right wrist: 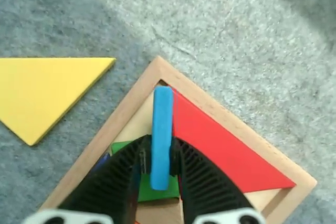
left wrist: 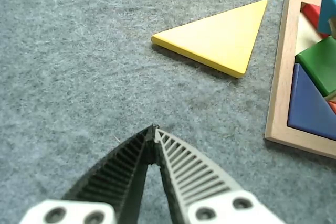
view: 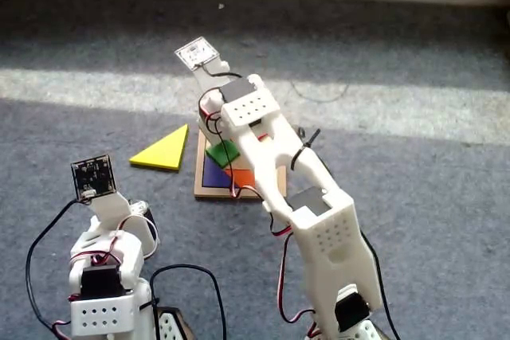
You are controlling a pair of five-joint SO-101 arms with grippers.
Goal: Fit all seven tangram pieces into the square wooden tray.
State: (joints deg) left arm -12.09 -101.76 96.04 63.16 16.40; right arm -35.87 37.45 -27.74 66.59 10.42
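Right gripper (right wrist: 160, 163) pinches a blue piece (right wrist: 162, 124) on edge over the tray (right wrist: 123, 109), beside the red triangle (right wrist: 220, 145); left gripper (left wrist: 154, 132), fingers pressed together, hangs near the yellow triangle (left wrist: 220, 38) outside the tray.

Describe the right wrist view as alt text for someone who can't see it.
The right gripper holds a light blue piece on edge between its fingers, over a corner of the square wooden tray and beside a red triangle lying flat inside. A yellow triangle lies outside the tray on the grey carpet.
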